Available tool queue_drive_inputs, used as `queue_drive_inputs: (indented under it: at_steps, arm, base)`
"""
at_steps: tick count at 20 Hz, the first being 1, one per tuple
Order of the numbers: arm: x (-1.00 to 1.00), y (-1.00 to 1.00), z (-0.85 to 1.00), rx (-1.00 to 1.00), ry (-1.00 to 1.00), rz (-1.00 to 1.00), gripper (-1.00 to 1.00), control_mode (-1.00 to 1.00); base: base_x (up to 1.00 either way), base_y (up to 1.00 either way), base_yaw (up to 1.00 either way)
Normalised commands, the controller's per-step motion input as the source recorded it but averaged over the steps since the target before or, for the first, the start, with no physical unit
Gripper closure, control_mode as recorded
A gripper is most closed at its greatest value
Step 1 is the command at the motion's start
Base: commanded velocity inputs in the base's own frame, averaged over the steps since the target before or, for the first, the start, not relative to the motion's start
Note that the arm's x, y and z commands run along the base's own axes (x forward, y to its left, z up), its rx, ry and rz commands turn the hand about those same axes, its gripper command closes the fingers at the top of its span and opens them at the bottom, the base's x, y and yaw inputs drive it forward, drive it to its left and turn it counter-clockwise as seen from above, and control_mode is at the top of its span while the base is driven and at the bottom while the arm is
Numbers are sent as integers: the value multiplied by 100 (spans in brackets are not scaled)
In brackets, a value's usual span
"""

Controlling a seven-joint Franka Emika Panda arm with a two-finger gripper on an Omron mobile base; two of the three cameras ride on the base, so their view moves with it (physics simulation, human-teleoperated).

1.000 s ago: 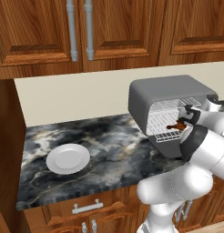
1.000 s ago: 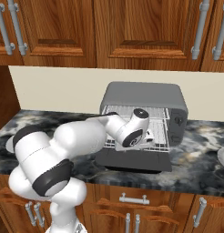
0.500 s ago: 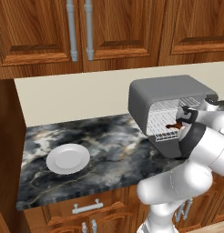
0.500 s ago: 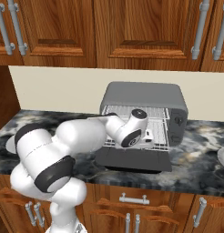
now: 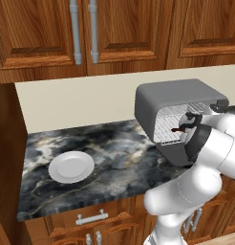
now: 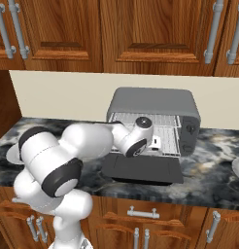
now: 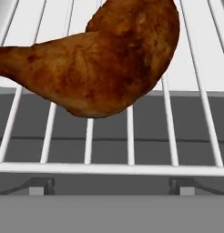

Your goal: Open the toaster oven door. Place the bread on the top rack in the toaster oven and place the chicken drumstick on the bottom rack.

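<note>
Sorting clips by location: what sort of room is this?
A kitchen, by the look of it: wooden cabinets above a marble-patterned counter, where a toaster oven stands open.

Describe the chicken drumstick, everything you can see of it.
The chicken drumstick is a roasted leg with mottled reddish-brown skin, darker in patches. It is bulbous at one end and tapers to a thin end toward the left edge of the hand view. It is held in the gripper above a silver wire rack inside the toaster oven, its rounded underside over the bars near the rack's front bar. Nothing else touches it in that view. In the left base view it is a small dark shape in the oven opening.
</note>
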Motion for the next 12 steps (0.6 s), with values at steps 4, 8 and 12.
queue_drive_inputs:
  at_steps: [4, 8, 12]
  arm:
    - [31, 0, 1, 0, -11, -8, -100, -100]
    - [31, 0, 4, 0, -10, -5, -100, -100]
    - [20, 0, 7, 2, -11, -1, -100, -100]
  base:
    - [0, 0, 0]
    - [0, 0, 0]
    - [0, 0, 0]
